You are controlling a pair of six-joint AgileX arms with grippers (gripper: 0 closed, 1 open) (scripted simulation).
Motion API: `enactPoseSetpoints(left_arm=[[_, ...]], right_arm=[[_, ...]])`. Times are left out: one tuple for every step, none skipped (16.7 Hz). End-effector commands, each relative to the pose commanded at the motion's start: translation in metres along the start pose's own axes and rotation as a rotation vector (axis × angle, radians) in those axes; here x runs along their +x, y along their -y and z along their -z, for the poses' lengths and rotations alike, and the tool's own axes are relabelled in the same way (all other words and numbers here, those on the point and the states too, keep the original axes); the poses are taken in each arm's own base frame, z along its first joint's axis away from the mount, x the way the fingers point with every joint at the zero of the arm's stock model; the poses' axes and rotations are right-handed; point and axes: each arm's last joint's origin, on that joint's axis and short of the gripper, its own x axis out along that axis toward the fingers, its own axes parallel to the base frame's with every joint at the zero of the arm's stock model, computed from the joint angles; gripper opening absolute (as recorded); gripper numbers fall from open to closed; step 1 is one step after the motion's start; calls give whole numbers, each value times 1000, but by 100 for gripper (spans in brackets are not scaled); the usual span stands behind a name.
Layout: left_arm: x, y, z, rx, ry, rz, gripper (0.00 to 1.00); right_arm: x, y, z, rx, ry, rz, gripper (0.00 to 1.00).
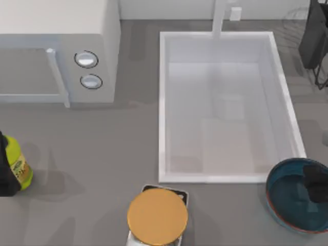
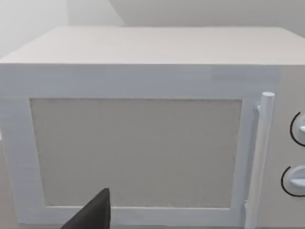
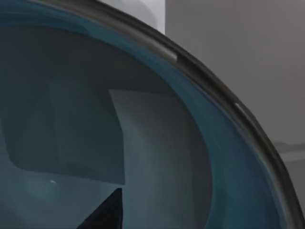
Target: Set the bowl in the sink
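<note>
Right tool (image 1: 316,180) sits over the bowl (image 1: 292,202) at the counter's front right corner, its dark body reaching inside the rim on the bowl's right side. Can't tell how far its fingers are spread, or whether they pinch the rim. In the right wrist view the bowl's (image 3: 157,143) glossy teal inside is very close up, w/ a dark fingertip (image 3: 107,214) over it.

Bowl is on the counter, just off the sink's (image 1: 164,107) front right corner, outside the basin, its rim near the sink's front wall. The faucet post (image 1: 219,20) stands at the sink's back side.

Left arm is parked at the counter's left edge, next to a yellow bottle (image 1: 18,164); its tool can't be judged either. Left wrist view faces the microwave (image 2: 143,143) door, one dark finger (image 2: 93,214) in shot.

Microwave (image 1: 56,51) is at the back left. An orange disc (image 1: 157,216) lies at the front edge, near the middle, on a small scale (image 1: 179,197).
</note>
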Motion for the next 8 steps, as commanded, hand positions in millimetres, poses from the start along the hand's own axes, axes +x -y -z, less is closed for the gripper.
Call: enactPoseSetpoints(left_arm=[[0, 0, 0, 0, 0, 0, 100], [0, 0, 0, 0, 0, 0, 100], [0, 0, 0, 0, 0, 0, 100], [0, 0, 0, 0, 0, 0, 100], [0, 0, 0, 0, 0, 0, 100], [0, 0, 0, 0, 0, 0, 100], [0, 0, 0, 0, 0, 0, 100], [0, 0, 0, 0, 0, 0, 100]], right_arm=[[0, 0, 0, 0, 0, 0, 70], [0, 0, 0, 0, 0, 0, 62], [0, 0, 0, 0, 0, 0, 55], [0, 0, 0, 0, 0, 0, 47], [0, 0, 0, 0, 0, 0, 40], [0, 0, 0, 0, 0, 0, 32], [0, 0, 0, 0, 0, 0, 25], [0, 0, 0, 0, 0, 0, 17]])
